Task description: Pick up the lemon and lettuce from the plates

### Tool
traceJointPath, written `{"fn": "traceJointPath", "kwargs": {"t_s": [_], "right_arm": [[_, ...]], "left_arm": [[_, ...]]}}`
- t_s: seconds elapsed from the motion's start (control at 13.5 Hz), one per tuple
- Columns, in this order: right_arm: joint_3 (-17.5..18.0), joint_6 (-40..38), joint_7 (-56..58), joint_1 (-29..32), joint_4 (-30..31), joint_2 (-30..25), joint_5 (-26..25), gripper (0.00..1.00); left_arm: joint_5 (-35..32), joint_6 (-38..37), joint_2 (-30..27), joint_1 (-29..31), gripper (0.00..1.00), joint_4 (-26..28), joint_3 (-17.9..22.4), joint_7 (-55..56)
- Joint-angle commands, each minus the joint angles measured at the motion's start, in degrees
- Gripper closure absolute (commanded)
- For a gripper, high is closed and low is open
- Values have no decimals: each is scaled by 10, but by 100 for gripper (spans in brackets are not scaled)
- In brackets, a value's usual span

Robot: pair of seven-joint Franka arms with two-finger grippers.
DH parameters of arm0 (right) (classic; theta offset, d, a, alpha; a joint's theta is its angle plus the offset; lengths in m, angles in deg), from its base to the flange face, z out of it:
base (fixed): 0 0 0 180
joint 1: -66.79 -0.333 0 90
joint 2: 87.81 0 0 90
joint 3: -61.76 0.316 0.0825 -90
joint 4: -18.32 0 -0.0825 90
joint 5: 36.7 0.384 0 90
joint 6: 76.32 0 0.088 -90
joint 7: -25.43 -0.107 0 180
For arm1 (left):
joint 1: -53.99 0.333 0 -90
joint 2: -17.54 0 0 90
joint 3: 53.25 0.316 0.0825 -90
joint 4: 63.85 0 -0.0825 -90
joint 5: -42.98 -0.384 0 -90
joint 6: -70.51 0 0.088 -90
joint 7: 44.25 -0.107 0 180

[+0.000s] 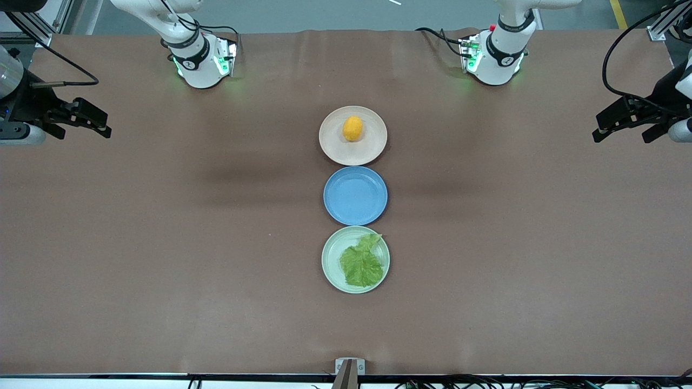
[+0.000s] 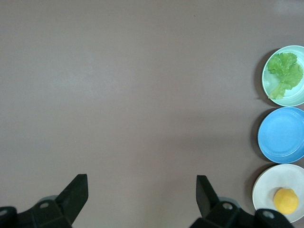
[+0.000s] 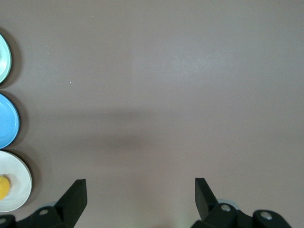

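The lemon (image 1: 352, 128) lies on the beige-pink plate (image 1: 334, 147), the plate farthest from the front camera. The lettuce (image 1: 360, 261) lies on the mint green plate (image 1: 332, 265), the nearest plate. In the left wrist view the lemon (image 2: 286, 200), beige plate (image 2: 266, 189), lettuce (image 2: 284, 73) and mint plate (image 2: 297, 96) all show. My left gripper (image 1: 621, 126) (image 2: 141, 190) is open and empty, high over the left arm's end of the table. My right gripper (image 1: 85, 120) (image 3: 140, 192) is open and empty over the right arm's end; its view shows the lemon's edge (image 3: 3, 187).
An empty blue plate (image 1: 355, 195) sits between the two task plates, the three in a row down the middle of the brown table (image 1: 162, 243). Both arm bases (image 1: 203, 62) (image 1: 494, 59) stand at the table's edge farthest from the front camera.
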Motion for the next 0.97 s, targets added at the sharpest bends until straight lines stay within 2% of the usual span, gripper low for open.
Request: {"fn": "traceJointPath", "kwargs": {"t_s": [0.0,0.52,0.67,0.89], "right_arm": [[11,7,4,13,17,-13,-4,0],[9,8,21,16,16,-12,3,0],[9,5,21,15,12,-11,3,0],[9,2,20,15,1,-8,3,0]], "left_arm": [[-5,-12,-4,1,0,-6,-1,-3],[4,-14,14,-11,0,-4,-3,11],[27,0,60,-35,0,-6,-25,37],[52,75,156,-90,0,-18,-50,79]]}}
